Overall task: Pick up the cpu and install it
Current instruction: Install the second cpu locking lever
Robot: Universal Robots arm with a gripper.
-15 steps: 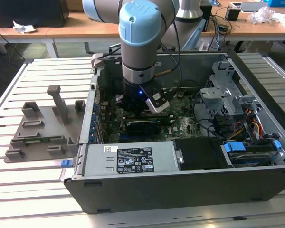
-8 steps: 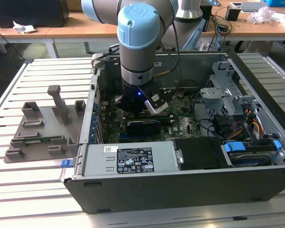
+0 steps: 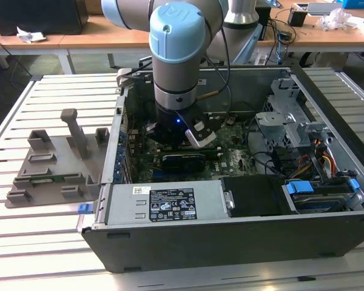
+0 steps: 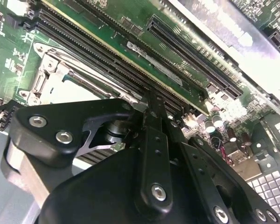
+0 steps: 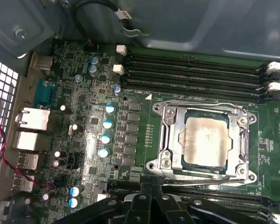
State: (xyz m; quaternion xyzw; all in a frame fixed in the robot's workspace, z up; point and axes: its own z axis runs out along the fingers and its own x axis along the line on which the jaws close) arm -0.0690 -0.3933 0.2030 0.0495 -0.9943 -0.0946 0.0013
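I am down inside the open computer case point(image 3: 242, 236), hanging low over the green motherboard point(image 5: 84, 135). My jaws point(image 5: 151, 198) point down at the board, and they are pressed together. Nothing shows between them.

The cpu point(image 5: 206, 141) is not in my jaws. It is a flat silver square, and it lies flat inside the socket point(image 5: 164, 140), with the shiny metal frame all around it. In the first wrist view the chip sits just past my jaws, a little off to one side, so I am near it but not straight over it. It is square, so no side is longer than another. Its edges run in line with the frame's edges.

Beyond the socket lie the long black memory slots point(image 5: 196, 70), side by side. Near the chip's other side stand little round capacitors point(image 5: 105, 140) with blue tops. The frame stands close on every side of the chip, so there is very little room for a finger beside it. A thin metal lever point(image 4: 91, 77) runs along one edge of the socket in the second wrist view.

Outside the case, on the bench point(image 3: 42, 242) at the exterior view's left, sits a grey plastic tray point(image 3: 54, 170). It is well apart from me.
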